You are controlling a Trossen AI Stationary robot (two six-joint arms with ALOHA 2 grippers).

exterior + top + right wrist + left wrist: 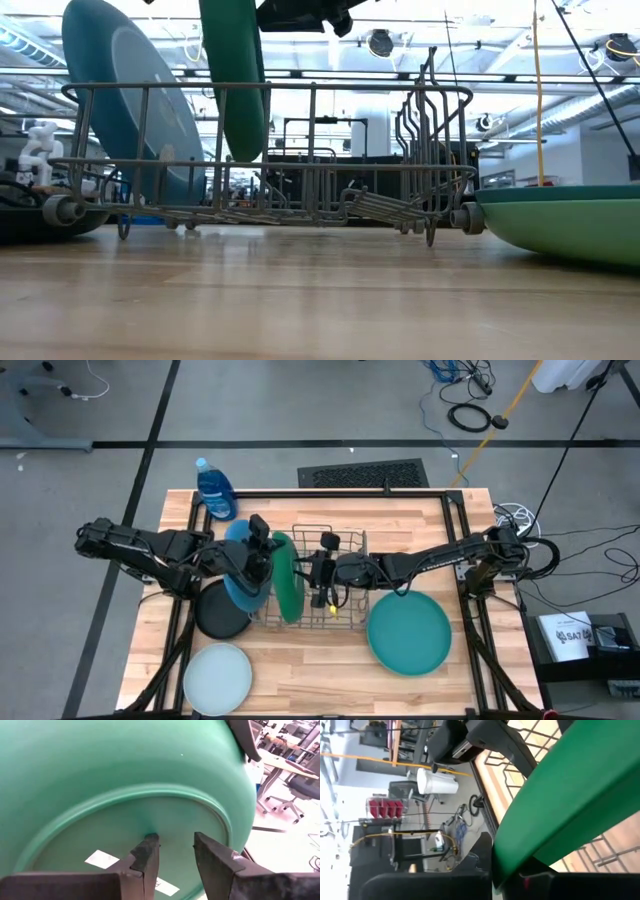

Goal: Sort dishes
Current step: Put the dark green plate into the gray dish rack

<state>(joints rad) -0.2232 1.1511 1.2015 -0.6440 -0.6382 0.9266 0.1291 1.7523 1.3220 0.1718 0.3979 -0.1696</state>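
Note:
The dark green plate (286, 575) stands on edge over the grey wire rack (345, 542), its lower edge (238, 155) above the rack's floor. My left gripper (266, 552) is shut on its rim. My right gripper (312, 570) reaches in from the right, open, its fingers (150, 850) right at the plate's underside (125, 815). The large blue plate (238, 582) stands on edge in the rack's left end. The black plate (222, 612), the pale plate (217, 678) and the light green plate (408, 632) lie flat on the table. My left gripper pinches the dark green plate's rim (520, 862) between its two fingers, coming from the table's left and slanting down. The plate stands on edge and hangs clear of the rack's floor. My right gripper has nothing between its fingers; whether their tips touch the plate's underside I cannot tell.
A blue soap bottle (215, 490) stands at the table's far left corner. The rack's upright wires (430, 110) rise at its right end. Bare wood lies along the near edge between the pale plate and the light green plate.

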